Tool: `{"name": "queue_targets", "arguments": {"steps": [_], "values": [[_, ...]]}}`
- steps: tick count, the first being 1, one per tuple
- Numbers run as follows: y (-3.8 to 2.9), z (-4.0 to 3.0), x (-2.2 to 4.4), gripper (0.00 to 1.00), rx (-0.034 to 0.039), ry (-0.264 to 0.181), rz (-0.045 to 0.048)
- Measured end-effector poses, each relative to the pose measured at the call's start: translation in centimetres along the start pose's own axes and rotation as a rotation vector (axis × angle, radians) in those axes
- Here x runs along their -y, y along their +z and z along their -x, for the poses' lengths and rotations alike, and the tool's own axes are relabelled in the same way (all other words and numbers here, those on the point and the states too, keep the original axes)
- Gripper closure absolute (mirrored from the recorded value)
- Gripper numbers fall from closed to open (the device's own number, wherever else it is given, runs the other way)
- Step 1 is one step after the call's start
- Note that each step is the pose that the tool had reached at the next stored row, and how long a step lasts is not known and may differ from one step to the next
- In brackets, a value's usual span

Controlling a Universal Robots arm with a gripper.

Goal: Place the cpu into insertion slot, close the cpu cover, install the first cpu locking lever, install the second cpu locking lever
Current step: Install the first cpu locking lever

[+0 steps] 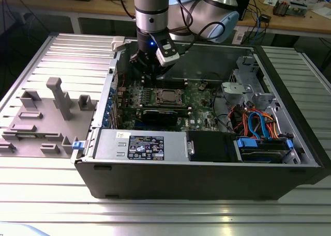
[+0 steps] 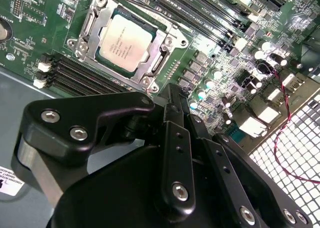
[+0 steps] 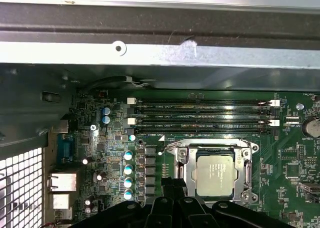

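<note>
The cpu (image 3: 215, 174) (image 2: 125, 42) (image 1: 168, 95) lies flat in the insertion slot (image 2: 75, 46), silver top up. The cpu cover (image 3: 246, 174) (image 2: 161, 63) lies down around it as a silver frame. A thin wire lever (image 3: 210, 142) runs along one socket edge. In both wrist views my gripper (image 3: 174, 185) (image 2: 175, 91) hangs over the board just beside the socket's edge. Its black fingers are shut together, and nothing shows between them. In the exterior view the gripper (image 1: 146, 77) stands to the left of the socket, near the case's back wall.
Long black memory slots (image 3: 200, 115) run beside the socket. The case's metal wall (image 3: 150, 53) rises close behind. A black card (image 1: 163, 114), a power supply (image 1: 139, 145) and coloured cables (image 1: 256, 125) fill the case. A grey fixture plate (image 1: 46, 117) lies outside.
</note>
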State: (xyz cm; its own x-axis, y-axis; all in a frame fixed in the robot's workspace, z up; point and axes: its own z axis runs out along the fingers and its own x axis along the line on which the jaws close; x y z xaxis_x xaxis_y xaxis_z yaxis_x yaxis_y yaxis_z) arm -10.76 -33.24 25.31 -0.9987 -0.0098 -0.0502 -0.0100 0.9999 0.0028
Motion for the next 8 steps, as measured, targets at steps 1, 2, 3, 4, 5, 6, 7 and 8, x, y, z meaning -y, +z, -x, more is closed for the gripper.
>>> {"name": "queue_targets", "arguments": {"steps": [1,2,3,4,5,6,7,8], "values": [[0.0,0.0,0.0,0.89,0.0,0.0,0.0],[0.0,-0.01,0.0,0.89,0.0,0.0,0.0],[-0.01,-0.15,0.0,0.89,0.0,0.0,0.0],[-0.02,-0.52,0.0,0.89,-0.0001,0.0,0.0],[-0.04,-0.98,-0.01,0.89,0.0,0.0,0.0],[-0.05,-1.14,-0.02,0.89,0.0,0.0,0.0],[-0.05,-1.27,-0.07,0.89,0.0,0.0,0.0],[-0.06,-1.35,-0.25,0.89,0.0,0.0,0.0]]}}
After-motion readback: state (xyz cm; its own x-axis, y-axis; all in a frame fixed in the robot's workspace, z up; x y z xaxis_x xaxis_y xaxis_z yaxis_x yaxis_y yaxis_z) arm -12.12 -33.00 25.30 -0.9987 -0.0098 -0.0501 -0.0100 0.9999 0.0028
